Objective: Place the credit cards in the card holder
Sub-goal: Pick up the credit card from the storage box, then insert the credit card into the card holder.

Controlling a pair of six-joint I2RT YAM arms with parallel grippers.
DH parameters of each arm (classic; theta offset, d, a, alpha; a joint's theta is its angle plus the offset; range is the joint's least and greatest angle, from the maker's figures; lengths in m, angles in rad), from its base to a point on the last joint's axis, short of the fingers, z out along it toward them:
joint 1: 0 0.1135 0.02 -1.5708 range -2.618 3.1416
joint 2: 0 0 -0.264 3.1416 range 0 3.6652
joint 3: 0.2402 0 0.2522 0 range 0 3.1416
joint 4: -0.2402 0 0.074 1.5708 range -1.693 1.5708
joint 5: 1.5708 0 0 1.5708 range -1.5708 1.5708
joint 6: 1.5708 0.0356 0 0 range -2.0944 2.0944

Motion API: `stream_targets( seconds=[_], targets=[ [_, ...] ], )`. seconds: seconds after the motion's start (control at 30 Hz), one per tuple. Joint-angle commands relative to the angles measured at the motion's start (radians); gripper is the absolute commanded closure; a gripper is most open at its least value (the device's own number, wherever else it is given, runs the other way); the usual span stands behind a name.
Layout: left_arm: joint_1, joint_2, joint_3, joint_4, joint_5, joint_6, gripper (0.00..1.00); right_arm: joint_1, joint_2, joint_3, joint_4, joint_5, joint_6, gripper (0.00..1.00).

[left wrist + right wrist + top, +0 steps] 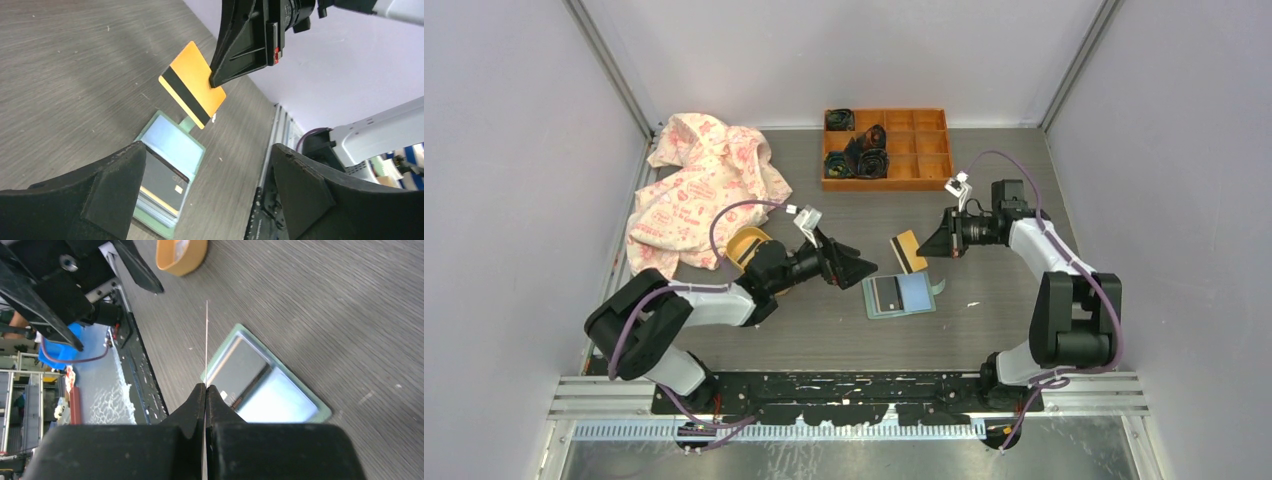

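Right gripper clamped on orange card, raised just past far edge of open card holder; left gripper spread wide alongside.

Bright, even overhead light, soft shadows, pale sheen on the card holder, blurred wrist-view foregrounds.

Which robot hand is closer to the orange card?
Right. The right gripper is shut on the orange card, pinching one edge. The left gripper is open and apart from the card, on its other side, next to the card holder.
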Motion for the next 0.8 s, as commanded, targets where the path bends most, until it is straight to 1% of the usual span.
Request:
stream_targets(
  seconds=[0.0,0.03,0.07,0.1,0.2,0.27,0.33,0.4,0.63,0.7,0.77],
  targets=[
    [0.006,0.029,-0.074,0.302,-0.010,-0.121,0.03,0.050,-0.117,-0.029,0.244,-0.032,0.289,0.99],
    [0.008,0.059,-0.084,0.397,0.001,-0.162,0.04,0.057,-0.130,-0.037,0.278,-0.043,0.320,0.99],
    [0.010,0.085,-0.095,0.438,0.004,-0.199,0.07,0.084,-0.143,-0.045,0.300,-0.046,0.340,0.99],
    [0.012,0.100,-0.089,0.444,0.017,-0.227,0.10,0.106,-0.154,-0.050,0.311,-0.048,0.343,0.99],
    [0.010,0.114,-0.068,0.444,0.038,-0.248,0.16,0.157,-0.174,-0.053,0.326,-0.057,0.372,0.99],
    [0.010,0.096,-0.062,0.444,0.050,-0.240,0.20,0.180,-0.185,-0.054,0.328,-0.058,0.377,0.99],
    [0.010,0.071,-0.061,0.444,0.054,-0.233,0.22,0.195,-0.193,-0.056,0.344,-0.065,0.394,0.99],
    [0.008,0.055,-0.055,0.444,0.055,-0.234,0.27,0.214,-0.202,-0.057,0.356,-0.082,0.403,0.99],
    [0.007,0.081,-0.033,0.444,0.073,-0.273,0.55,0.264,-0.221,-0.059,0.364,-0.101,0.405,0.99],
    [0.008,0.074,-0.028,0.444,0.081,-0.276,0.70,0.273,-0.215,-0.060,0.364,-0.094,0.404,0.99],
    [0.008,0.070,-0.019,0.444,0.092,-0.279,0.77,0.284,-0.208,-0.060,0.362,-0.089,0.401,0.99]
  ],
)
